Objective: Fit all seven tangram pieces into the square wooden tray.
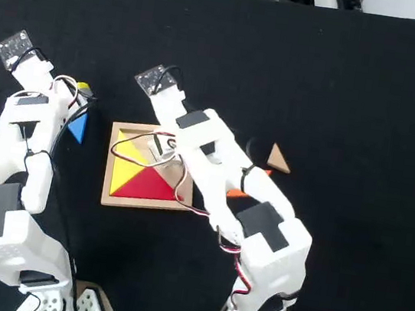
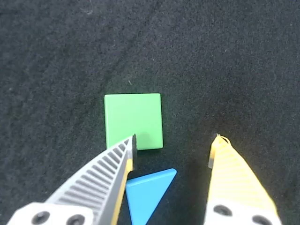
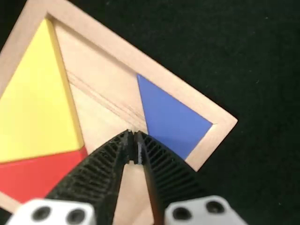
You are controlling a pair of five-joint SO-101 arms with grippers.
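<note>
The right tool [image 3: 134, 140], pinched shut on nothing, hangs over the square wooden tray [image 1: 107, 188] left of frame centre (yellow piece [image 3: 33, 108], red piece [image 3: 37, 176], blue piece [image 3: 171, 117] inside); the left tool [image 2: 174, 140] gapes above the green square [image 2: 133, 117]

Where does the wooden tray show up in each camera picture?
High view: tray left of centre, partly under the right arm.
Right wrist view: tray corner beneath the shut right pincer.
Left wrist view: this camera faces a green square and light blue triangle on the cloth instead.
Shared landmark: the yellow triangle meeting the red triangle inside the tray.
</note>
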